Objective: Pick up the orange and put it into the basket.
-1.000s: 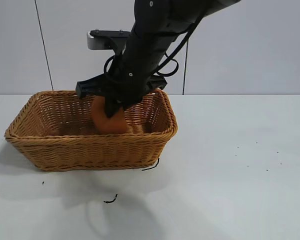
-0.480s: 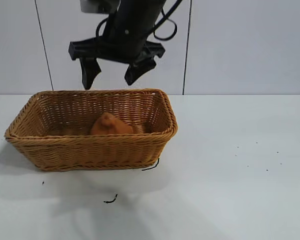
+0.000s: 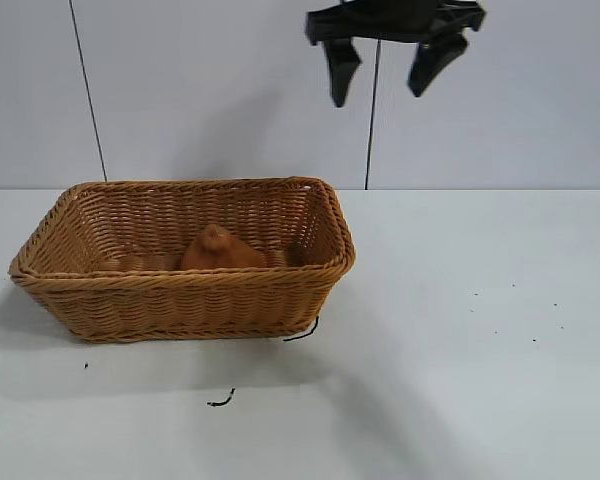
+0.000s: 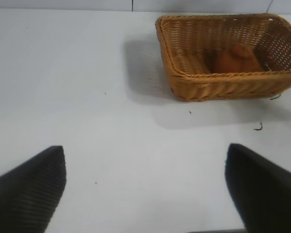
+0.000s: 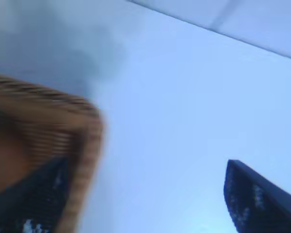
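Orange (image 3: 220, 250) low in basket (image 3: 180, 285), left of frame: likely light, firm, lumpy, best pinched across its widest part; right gripper (image 3: 388, 65) upper right, spread, empty.

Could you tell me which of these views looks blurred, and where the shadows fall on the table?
Right wrist view: heavily smeared, with the basket corner streaked and the right gripper's dark fingers soft-edged. Exterior view: sharp, with a soft grey shadow on the table in front of the basket and the orange clear inside it. Left wrist view: mostly clear, with the shadow beside the basket, and only the near fingers are soft.
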Action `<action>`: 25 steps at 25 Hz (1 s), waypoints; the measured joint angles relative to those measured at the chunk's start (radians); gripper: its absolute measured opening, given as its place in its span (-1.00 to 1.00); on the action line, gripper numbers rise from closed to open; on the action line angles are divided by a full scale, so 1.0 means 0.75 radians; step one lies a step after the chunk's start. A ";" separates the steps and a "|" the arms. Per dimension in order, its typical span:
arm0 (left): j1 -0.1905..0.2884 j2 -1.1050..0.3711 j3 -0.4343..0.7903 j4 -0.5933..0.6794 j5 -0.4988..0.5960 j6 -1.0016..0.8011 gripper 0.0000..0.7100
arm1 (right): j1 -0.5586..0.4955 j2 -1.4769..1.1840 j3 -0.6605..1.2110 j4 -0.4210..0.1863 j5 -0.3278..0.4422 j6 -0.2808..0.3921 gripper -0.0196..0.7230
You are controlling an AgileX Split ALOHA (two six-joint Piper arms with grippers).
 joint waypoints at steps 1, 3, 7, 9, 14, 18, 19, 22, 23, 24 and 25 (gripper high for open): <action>0.000 0.000 0.000 0.000 0.000 0.000 0.80 | -0.030 0.000 0.000 0.000 0.000 0.000 0.73; 0.000 0.000 0.000 0.000 0.000 0.000 0.80 | -0.084 0.000 0.009 0.014 0.000 -0.005 0.73; 0.000 0.000 0.000 0.000 0.000 0.000 0.80 | -0.127 -0.009 0.103 0.080 0.000 -0.059 0.73; 0.000 0.000 0.000 0.000 0.000 0.000 0.80 | -0.122 -0.040 0.197 0.102 -0.001 -0.093 0.73; 0.000 0.000 0.000 0.000 -0.001 0.000 0.80 | -0.118 -0.218 0.516 0.123 0.000 -0.116 0.73; 0.000 0.000 0.000 0.000 -0.001 0.000 0.80 | -0.118 -0.428 0.796 0.142 0.002 -0.131 0.73; 0.000 0.000 0.000 0.000 -0.001 0.000 0.80 | -0.118 -0.492 0.868 0.142 0.002 -0.137 0.73; 0.000 0.000 0.000 0.000 -0.001 0.000 0.80 | -0.118 -0.627 0.994 0.142 0.002 -0.146 0.73; 0.000 0.000 0.000 0.000 -0.001 0.000 0.80 | -0.118 -0.768 1.114 0.142 0.002 -0.151 0.73; 0.000 0.000 0.000 0.000 -0.001 0.000 0.80 | -0.118 -0.828 1.178 0.142 0.002 -0.151 0.73; 0.000 0.000 0.000 0.000 -0.001 0.000 0.80 | -0.118 -0.888 1.240 0.142 0.002 -0.155 0.73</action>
